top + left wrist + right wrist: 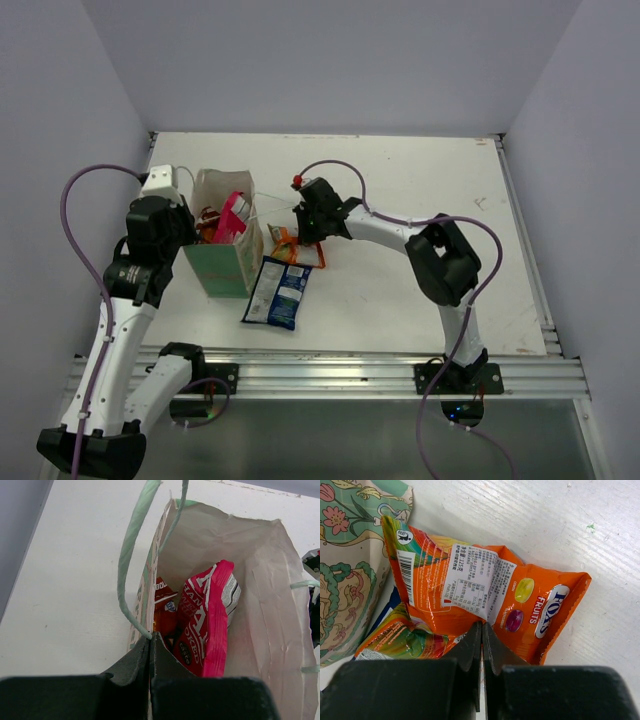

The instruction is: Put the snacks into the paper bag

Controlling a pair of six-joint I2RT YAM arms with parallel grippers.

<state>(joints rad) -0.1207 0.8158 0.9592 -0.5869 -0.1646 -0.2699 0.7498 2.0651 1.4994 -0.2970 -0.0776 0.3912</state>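
The mint-green paper bag [225,262] stands upright at the left of the table, and its whitish inside shows in the left wrist view [260,605]. Inside it stand the magenta packet [210,625] and the red packet [165,611]. My left gripper [150,641] is shut on the bag's left rim, beside a string handle [129,560]. My right gripper [482,629] is shut on the edge of the orange packet [485,590], which lies on the table just right of the bag [345,560]. The blue-and-white packet [278,292] lies flat in front of the bag.
The white table [420,180] is walled at the back and sides. A metal rail [330,375] runs along its near edge. A purple cable [340,168] loops over the right arm.
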